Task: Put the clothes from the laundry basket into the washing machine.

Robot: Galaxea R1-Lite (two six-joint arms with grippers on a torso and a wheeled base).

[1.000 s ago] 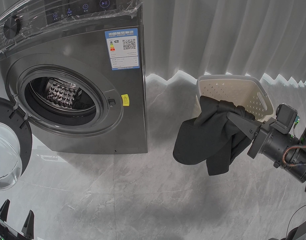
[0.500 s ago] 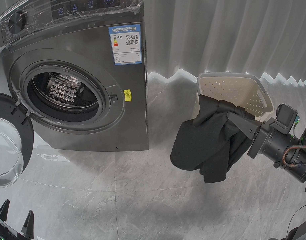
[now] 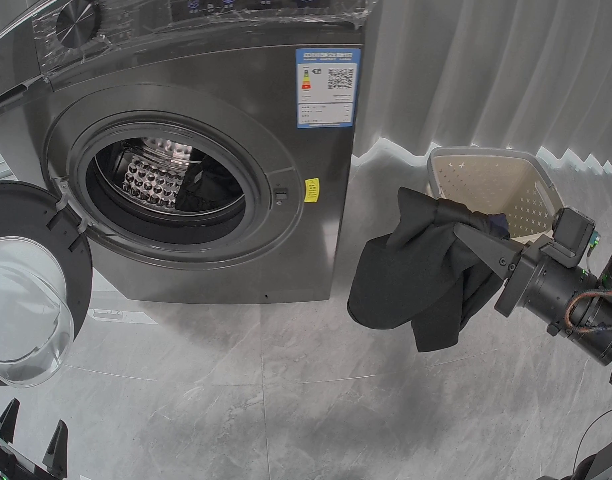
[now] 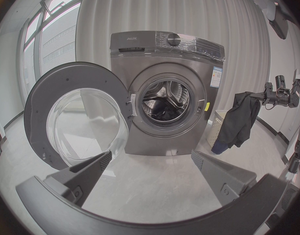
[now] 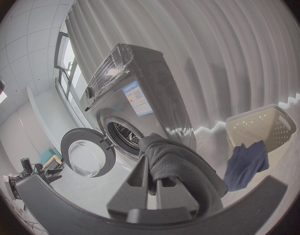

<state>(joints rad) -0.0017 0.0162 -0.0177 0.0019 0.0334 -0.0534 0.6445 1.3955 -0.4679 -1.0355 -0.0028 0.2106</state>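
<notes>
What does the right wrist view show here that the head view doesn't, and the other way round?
Right wrist view: a dark blue cloth draped over the rim of the beige perforated plastic laundry basket, and a window behind the machine.
Head view: dark clothing lying inside the steel drum, and a small yellow sticker beside the door opening.
Both: the grey front-loading washing machine with its round door swung open, the basket, and the black garment hanging from the shut right gripper.
</notes>
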